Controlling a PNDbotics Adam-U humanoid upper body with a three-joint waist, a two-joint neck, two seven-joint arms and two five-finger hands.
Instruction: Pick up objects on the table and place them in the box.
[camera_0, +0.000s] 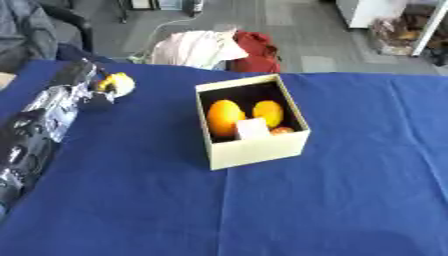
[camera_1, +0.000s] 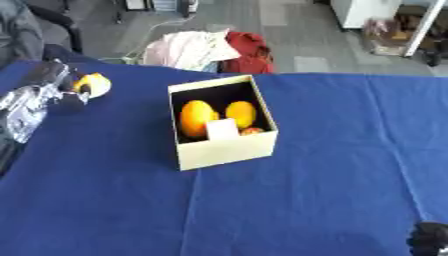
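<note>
A cream cardboard box (camera_0: 258, 149) stands open in the middle of the blue table. Inside it lie two orange-yellow fruits (camera_0: 225, 118), a white block (camera_0: 252, 128) and a small reddish thing (camera_0: 282, 130). At the far left a yellow and white object (camera_0: 119, 83) sits on the cloth. My left arm runs up the left edge, and my left hand (camera_0: 94, 93) is at this object with dark fingers curled against its left side. Only a dark part of my right hand (camera_1: 428, 239) shows, at the lower right corner of the right eye view.
The blue cloth (camera_0: 332, 200) covers the whole table. Beyond the far edge, white and red cloth bundles (camera_0: 219, 49) lie on the floor. A dark chair (camera_0: 44, 30) stands at the far left.
</note>
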